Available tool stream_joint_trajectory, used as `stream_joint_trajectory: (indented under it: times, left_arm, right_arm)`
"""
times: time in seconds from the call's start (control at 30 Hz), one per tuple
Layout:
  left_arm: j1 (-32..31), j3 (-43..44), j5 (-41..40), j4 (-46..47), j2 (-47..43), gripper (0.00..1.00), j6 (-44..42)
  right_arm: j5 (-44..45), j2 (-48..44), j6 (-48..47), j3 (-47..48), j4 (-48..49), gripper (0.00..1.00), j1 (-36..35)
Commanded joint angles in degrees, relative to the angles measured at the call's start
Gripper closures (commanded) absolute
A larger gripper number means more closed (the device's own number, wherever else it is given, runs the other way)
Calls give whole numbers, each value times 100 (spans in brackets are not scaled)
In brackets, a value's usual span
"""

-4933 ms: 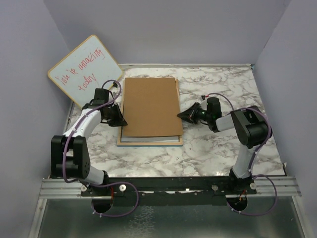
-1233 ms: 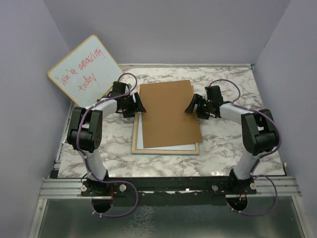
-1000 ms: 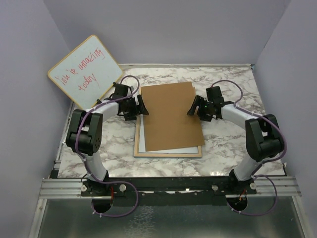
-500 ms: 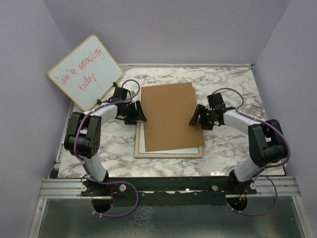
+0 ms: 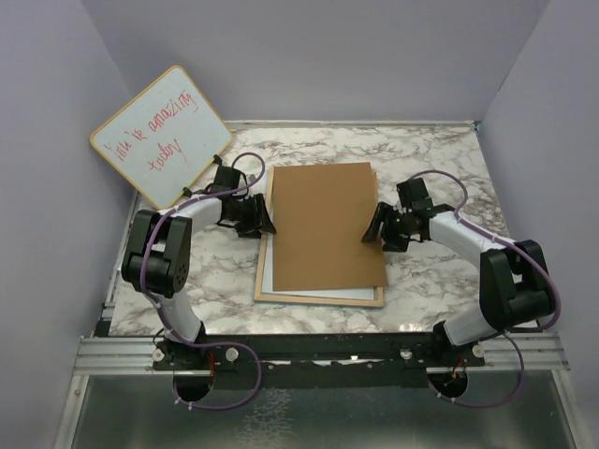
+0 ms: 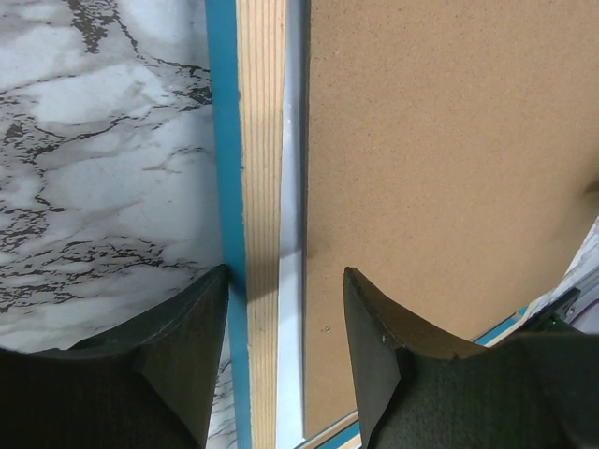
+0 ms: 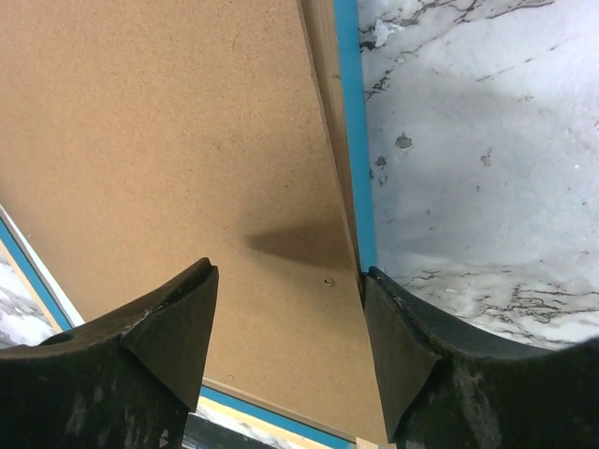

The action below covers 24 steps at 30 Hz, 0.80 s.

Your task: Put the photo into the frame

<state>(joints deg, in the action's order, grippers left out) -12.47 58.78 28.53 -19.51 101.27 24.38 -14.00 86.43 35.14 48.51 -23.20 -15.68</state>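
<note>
The frame [image 5: 318, 300] lies face down on the marble table, pale wood back up [image 6: 260, 140], with its blue edge showing [image 7: 348, 112]. On it rests the brown backing board [image 5: 328, 224], slightly askew. A white strip of the photo's reverse [image 5: 269, 271] shows along the board's left and near edges [image 6: 292, 187]. My left gripper [image 5: 269, 217] is open, straddling the frame's left rail and the board's edge [image 6: 285, 309]. My right gripper [image 5: 372, 227] is open over the board's right edge [image 7: 285, 290]. Its outer finger [image 7: 402, 327] is at the frame's blue edge.
A round-cornered whiteboard [image 5: 161, 136] with red handwriting leans at the back left corner. Grey walls close in the table [image 5: 430, 281] on three sides. A metal rail with both arm bases runs along the near edge.
Both grippers have slid toward the near side along the frame's two long edges and their jaws have widened. The backing board has shifted slightly on the frame.
</note>
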Motion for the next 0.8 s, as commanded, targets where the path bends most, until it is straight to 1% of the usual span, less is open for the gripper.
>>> stream_joint_trajectory:
  times: [0.0, 0.07, 0.1, 0.17, 0.23, 0.3, 0.37, 0.43, 0.5, 0.67, 0.77]
  left_arm:
    - [-80, -55, 427, -44, 42, 47, 58]
    - [-81, -68, 416, -44, 54, 45, 75]
    - [-80, -73, 412, -44, 51, 45, 83]
    - [-80, -71, 416, -39, 50, 44, 84]
    - [-80, -69, 416, -43, 50, 44, 89]
    - [-81, -60, 416, -31, 57, 44, 93]
    - [-81, -60, 425, -27, 59, 44, 102]
    - [-80, -67, 440, -27, 59, 44, 102]
    - [-80, -69, 455, -32, 65, 43, 102]
    - [-85, -69, 477, -25, 68, 43, 102]
    - [-80, -77, 422, -27, 40, 42, 102]
  right_arm:
    - [-349, -111, 98, 219, -322, 33, -57]
    - [-391, -102, 120, 229, -388, 33, -54]
    - [-430, -108, 143, 237, -407, 35, -55]
    - [-488, -156, 180, 229, -454, 41, -57]
    - [-536, -195, 187, 264, -550, 51, -55]
    - [-508, -197, 171, 331, -746, 55, -54]
    - [-428, -208, 144, 420, -952, 56, -51]
    - [-393, -218, 119, 482, -1097, 53, -58]
    - [-406, -231, 101, 509, -1173, 52, -54]
    - [-1005, -248, 90, 311, -783, 56, -55]
    - [-970, -293, 95, 251, -615, 57, -51]
